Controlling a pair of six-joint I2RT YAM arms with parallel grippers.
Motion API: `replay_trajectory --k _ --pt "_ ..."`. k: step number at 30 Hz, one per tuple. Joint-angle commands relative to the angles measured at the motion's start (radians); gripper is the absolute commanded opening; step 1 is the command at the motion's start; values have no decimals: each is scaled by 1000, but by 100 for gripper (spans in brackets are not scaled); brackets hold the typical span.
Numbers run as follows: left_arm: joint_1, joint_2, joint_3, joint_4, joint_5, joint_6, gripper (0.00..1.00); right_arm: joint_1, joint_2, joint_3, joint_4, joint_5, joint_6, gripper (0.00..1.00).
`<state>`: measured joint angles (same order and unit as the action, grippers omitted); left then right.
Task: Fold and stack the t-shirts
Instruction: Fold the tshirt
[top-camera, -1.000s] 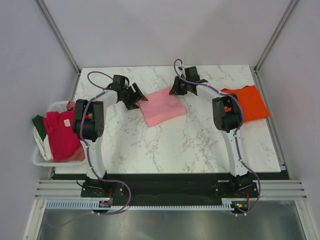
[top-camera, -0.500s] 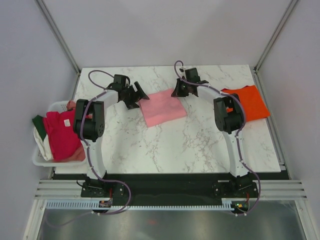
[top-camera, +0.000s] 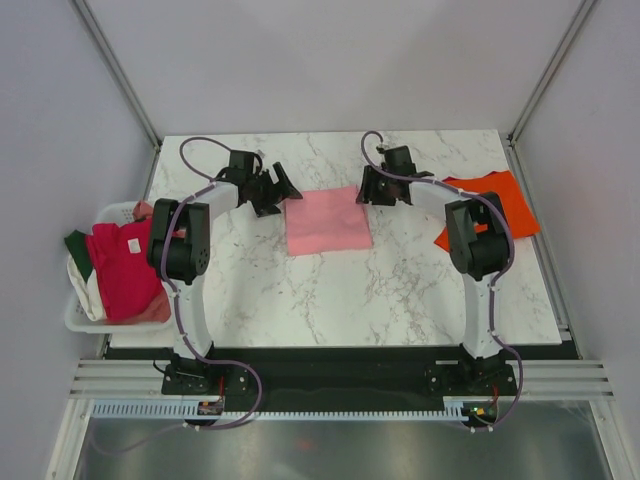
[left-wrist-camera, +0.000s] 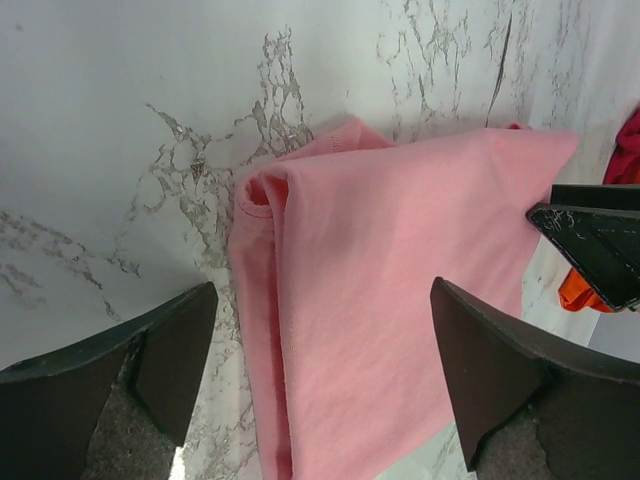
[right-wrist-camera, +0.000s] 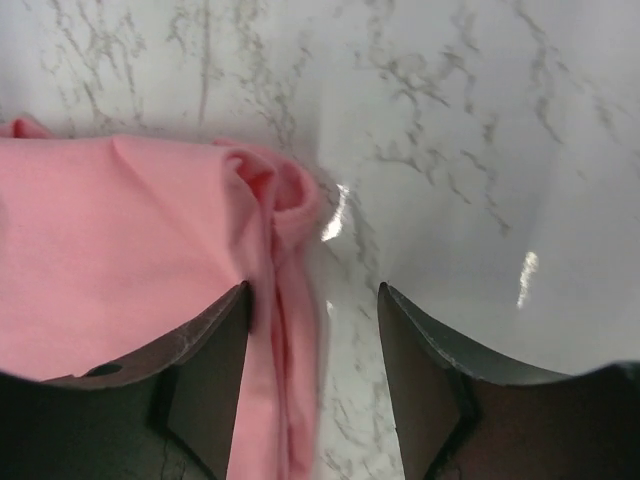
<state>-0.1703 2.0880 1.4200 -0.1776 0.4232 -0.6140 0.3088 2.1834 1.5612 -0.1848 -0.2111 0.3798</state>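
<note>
Left gripper: jaws wide apart, nothing held, at the far left corner of the folded pink shirt. Right gripper: jaws apart, no grip, at the shirt's far right corner. Pink shirt lies flat mid-table. Orange shirt lies near the table's right edge. Red shirt is heaped in the basket at left.

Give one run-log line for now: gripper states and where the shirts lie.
left gripper open, left of folded pink t-shirt | right gripper open at its right edge | orange t-shirt far right
</note>
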Motion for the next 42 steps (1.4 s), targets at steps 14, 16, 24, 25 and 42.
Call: replay_trajectory --k 14,16,24,25,42 --pt "-3 -86 -122 147 -14 46 91 -23 -200 -78 -330 812 -182 50" --pt "-3 -89 -125 148 -21 46 91 -25 -189 -67 -361 863 -190 51" --pt "-1 -89 -128 147 -24 40 91 -23 -74 19 -423 1032 -206 55" --pt "-1 -89 -128 147 -24 42 91 -23 -41 32 -439 1036 -206 54" --pt "6 -80 -125 141 -17 40 90 -50 160 209 -512 1099 -203 41"
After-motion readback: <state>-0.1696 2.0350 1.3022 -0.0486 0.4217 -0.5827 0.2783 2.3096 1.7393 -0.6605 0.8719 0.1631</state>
